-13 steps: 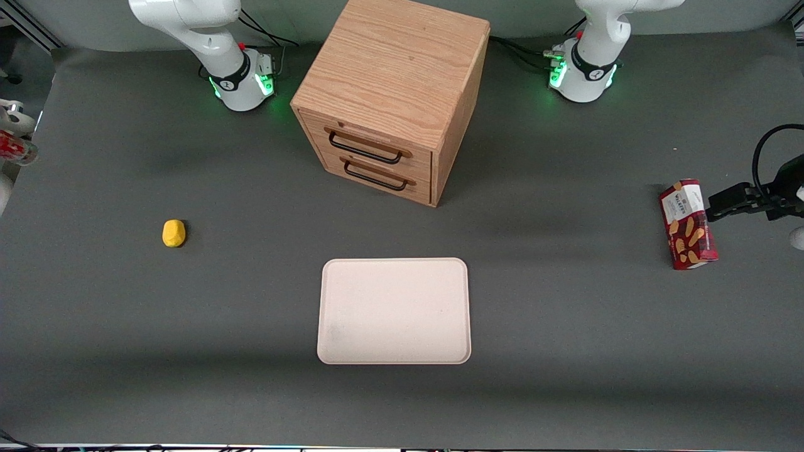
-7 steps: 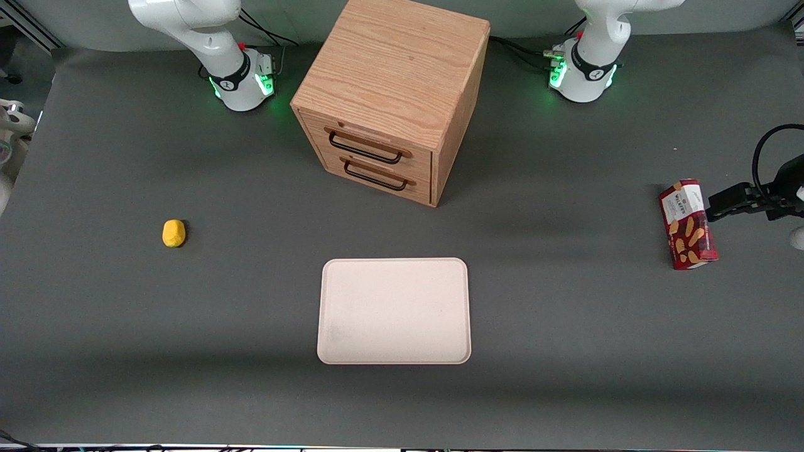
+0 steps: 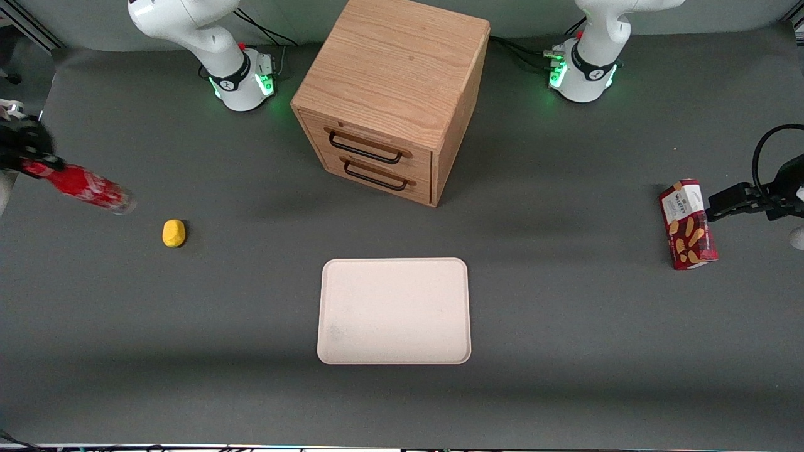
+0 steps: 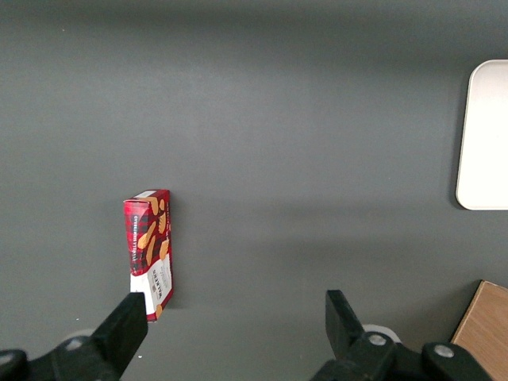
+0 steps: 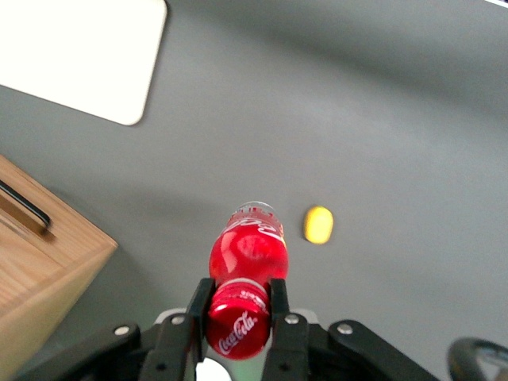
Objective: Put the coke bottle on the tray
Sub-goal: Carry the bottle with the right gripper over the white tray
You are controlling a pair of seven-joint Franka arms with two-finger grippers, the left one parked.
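My gripper hangs above the working arm's end of the table, and its two black fingers are pinched on the neck of the coke bottle, just under the red cap. The bottle is off the table and tilted, with its clear base pointing down and toward the middle of the table; in the wrist view I look along it from the cap, white script lettering showing on the cap and the red body. A small yellow lump lies on the dark grey table near the bottle's base, a little nearer the front camera, and the bottle does not touch it. The tray lies flat in the middle of the table, well apart from the bottle, pale cream-pink with rounded corners and nothing on it. A wooden cabinet with two drawers and dark handles stands farther from the front camera than the tray, its drawer fronts facing the tray. Toward the parked arm's end of the table a red biscuit box rests on the table, well apart from the tray.
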